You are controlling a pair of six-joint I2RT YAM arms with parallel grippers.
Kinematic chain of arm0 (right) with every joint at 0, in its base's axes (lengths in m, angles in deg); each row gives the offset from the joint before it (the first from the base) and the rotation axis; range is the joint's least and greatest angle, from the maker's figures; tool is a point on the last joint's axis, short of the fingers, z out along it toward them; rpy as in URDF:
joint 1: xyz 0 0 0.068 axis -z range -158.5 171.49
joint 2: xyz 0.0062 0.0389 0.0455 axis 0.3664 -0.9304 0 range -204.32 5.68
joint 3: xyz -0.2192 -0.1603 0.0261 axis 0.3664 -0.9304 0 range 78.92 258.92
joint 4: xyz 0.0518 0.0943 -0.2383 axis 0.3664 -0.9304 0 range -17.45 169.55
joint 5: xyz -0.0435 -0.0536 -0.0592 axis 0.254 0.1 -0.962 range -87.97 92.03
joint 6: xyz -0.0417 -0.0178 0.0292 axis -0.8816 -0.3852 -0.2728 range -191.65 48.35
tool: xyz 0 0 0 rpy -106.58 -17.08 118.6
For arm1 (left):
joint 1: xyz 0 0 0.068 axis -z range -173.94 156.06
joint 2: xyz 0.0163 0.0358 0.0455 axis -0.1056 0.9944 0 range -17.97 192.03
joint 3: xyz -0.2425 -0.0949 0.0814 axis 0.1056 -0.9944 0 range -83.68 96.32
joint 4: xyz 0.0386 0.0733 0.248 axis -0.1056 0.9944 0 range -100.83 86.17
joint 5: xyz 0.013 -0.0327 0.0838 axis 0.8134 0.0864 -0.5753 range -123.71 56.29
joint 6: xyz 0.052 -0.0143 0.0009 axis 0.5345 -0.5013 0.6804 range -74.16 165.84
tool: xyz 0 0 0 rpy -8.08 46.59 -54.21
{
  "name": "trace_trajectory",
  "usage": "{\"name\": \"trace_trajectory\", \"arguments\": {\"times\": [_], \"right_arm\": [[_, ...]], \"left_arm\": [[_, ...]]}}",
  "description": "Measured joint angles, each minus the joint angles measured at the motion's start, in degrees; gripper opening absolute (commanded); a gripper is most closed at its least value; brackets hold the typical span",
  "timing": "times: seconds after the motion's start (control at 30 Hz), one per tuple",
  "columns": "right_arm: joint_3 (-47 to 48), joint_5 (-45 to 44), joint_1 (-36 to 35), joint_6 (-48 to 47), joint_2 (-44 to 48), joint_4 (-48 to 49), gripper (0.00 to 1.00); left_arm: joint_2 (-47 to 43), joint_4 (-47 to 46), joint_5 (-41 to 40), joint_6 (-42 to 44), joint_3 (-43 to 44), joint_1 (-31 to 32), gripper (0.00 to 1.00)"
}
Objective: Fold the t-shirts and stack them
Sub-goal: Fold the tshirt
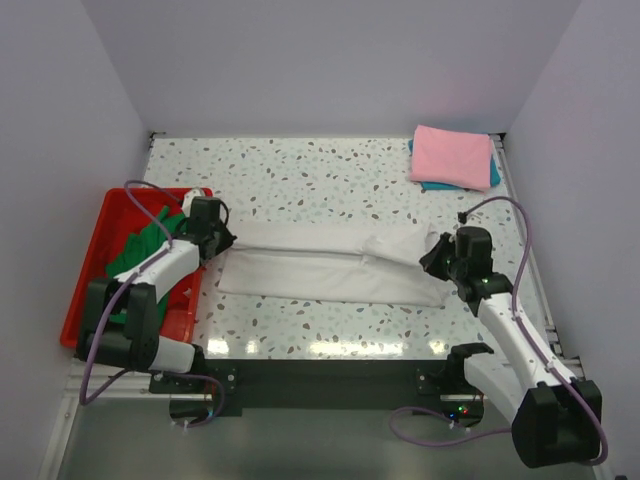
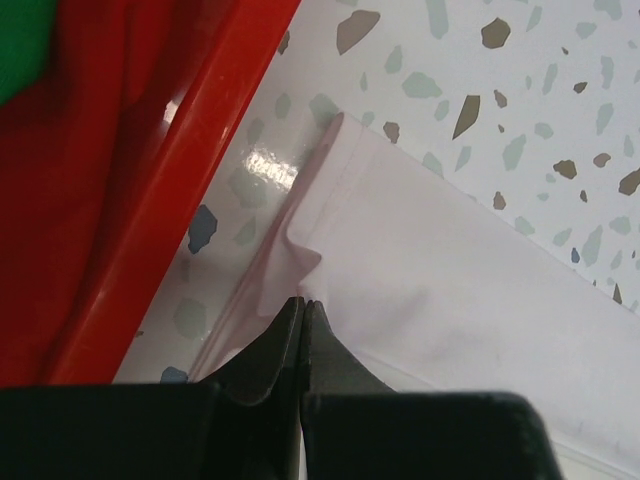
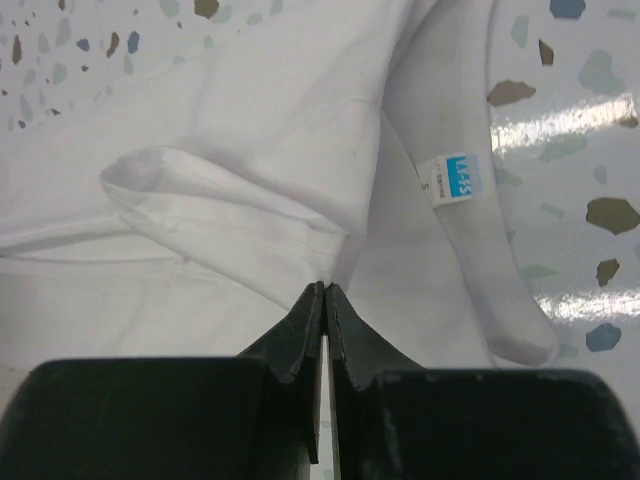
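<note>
The white t-shirt (image 1: pixel 330 262) (folded lengthwise) is pinched at opposite ends by the fully closed left gripper (image 2: pixel 302 302) and right gripper (image 3: pixel 325 290).

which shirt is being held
The white t-shirt mid-table, pinched by left end effector and right end effector. Pink one lies folded far right, green one in the tray.

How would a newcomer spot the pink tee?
Look at the speckled table, far right corner by the wall. A small folded stack sits there. The pink tee is its top layer, with a teal tee peeking out beneath.
</note>
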Motion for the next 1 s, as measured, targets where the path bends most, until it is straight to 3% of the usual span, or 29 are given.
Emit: {"name": "trace_trajectory", "arguments": {"times": [0.03, 0.07, 0.1, 0.13, 0.23, 0.47, 0.8, 1.0], "right_arm": [[-1.5, 0.4, 0.0, 0.5, 0.8, 0.0, 0.13], [-2.9, 0.7, 0.0, 1.0, 1.5, 0.1, 0.20], [-4.2, 0.9, 0.0, 1.4, 2.0, 0.0, 0.29], [-5.1, 1.1, 0.0, 1.7, 2.2, -0.1, 0.42], [-5.9, 1.1, 0.0, 1.9, 2.3, -0.5, 0.53], [-1.8, 0.7, -1.5, 0.8, -0.1, 0.3, 0.54], [14.6, -3.1, -9.5, -0.3, -26.3, 7.8, 0.50], [20.1, -5.0, -13.4, -0.6, -36.3, 10.3, 0.45]], "left_arm": [[-0.6, -0.5, 0.2, 0.0, -1.1, 0.0, 0.00], [-1.2, -1.0, 0.5, -0.1, -2.2, 0.0, 0.08], [-1.7, -1.4, 0.7, -0.1, -3.2, 0.0, 0.18], [-2.1, -1.8, 1.0, 0.0, -3.9, 0.0, 0.39], [-3.6, -3.5, 1.7, -0.8, -6.4, 0.0, 0.58], [-8.9, -5.3, 2.5, -1.0, -7.1, 0.7, 0.59], [-6.1, -6.0, 1.1, 0.2, 0.2, 11.7, 0.57], [-3.8, -6.4, 1.5, 0.5, 0.5, 13.2, 0.56]]}}
